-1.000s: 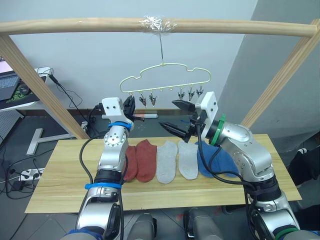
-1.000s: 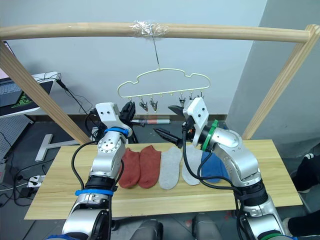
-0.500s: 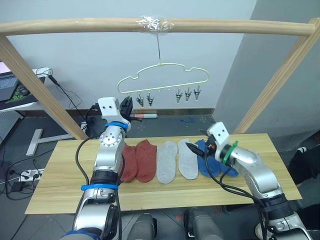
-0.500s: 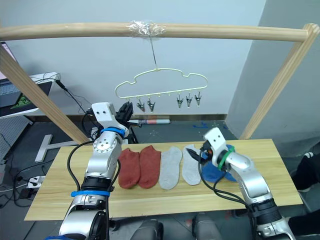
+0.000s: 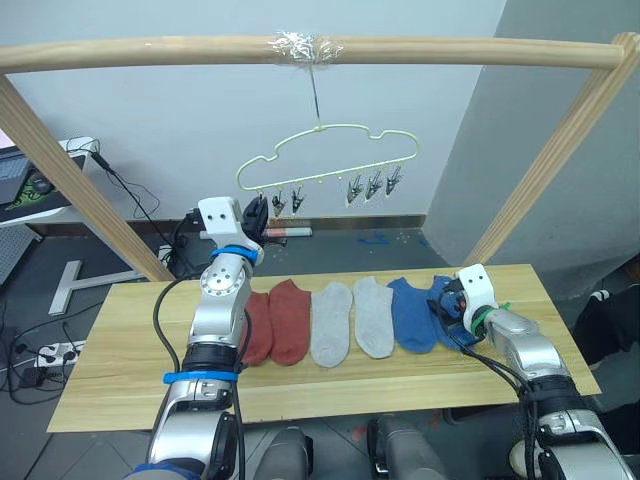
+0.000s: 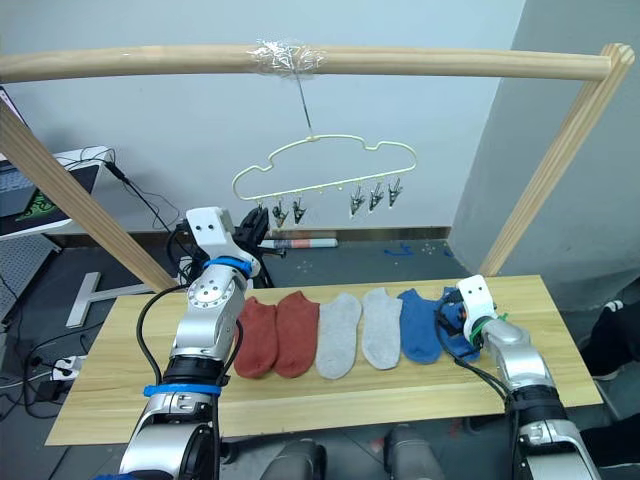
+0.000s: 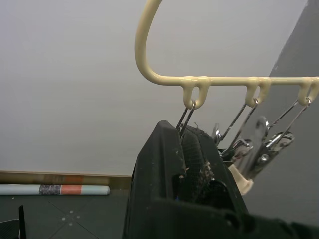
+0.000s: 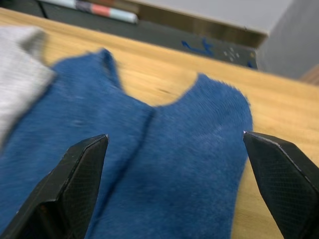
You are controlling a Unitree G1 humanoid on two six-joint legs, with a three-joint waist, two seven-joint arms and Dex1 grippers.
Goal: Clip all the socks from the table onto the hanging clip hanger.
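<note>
1. I see six socks laid in a row on the worktop (image 5: 120, 350), toes toward me: two rust-red socks (image 5: 280, 322) on the left, two light grey socks (image 5: 352, 320) in the middle, two blue socks (image 5: 412, 314) on the right.
2. The clip hanger (image 5: 326, 157) hangs by its hook from a taped spot on the wooden pole (image 5: 450, 51) above the worktop. Its clips (image 5: 371, 186) dangle empty, two near the left end, three bunched toward the right.
3. My left tool (image 5: 256, 213) is raised at the hanger's left end. In the left wrist view its two black fingers (image 7: 169, 164) are pressed together around the leftmost clip (image 7: 185, 118), which hangs from the first loop of the cream wire. So it is closed on that clip.
4. My right tool (image 8: 174, 194) is down at the worktop on the right, over the rightmost blue sock (image 8: 199, 144). In the right wrist view its fingers (image 8: 77, 184) are spread wide with the sock between them; they grip nothing.
5. The two blue socks lie just beside each other, edges touching; a grey sock edge (image 8: 22, 64) sits next to them.
6. A rolled tube (image 5: 290, 232) lies on the floor behind the worktop.
</note>
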